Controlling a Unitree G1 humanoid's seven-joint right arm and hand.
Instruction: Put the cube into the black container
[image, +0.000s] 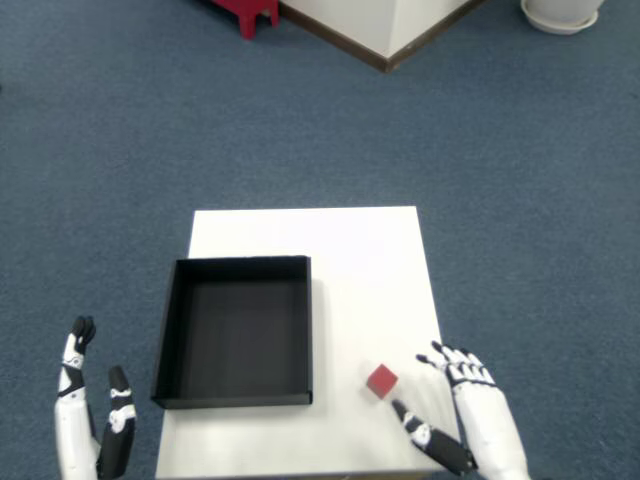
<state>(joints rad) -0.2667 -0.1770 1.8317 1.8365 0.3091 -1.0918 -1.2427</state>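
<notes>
A small red cube lies on the white table, near its front right corner. The black container, a shallow open box with nothing inside it, sits on the table's left half. My right hand hovers over the table's front right corner, just right of the cube. Its fingers are spread and the thumb points toward the cube, a short gap apart from it. The hand holds nothing. My left hand is off the table at the lower left, fingers up.
Blue carpet surrounds the table. A red stool and a white wall corner with a brown baseboard stand far back. A white round base is at the top right.
</notes>
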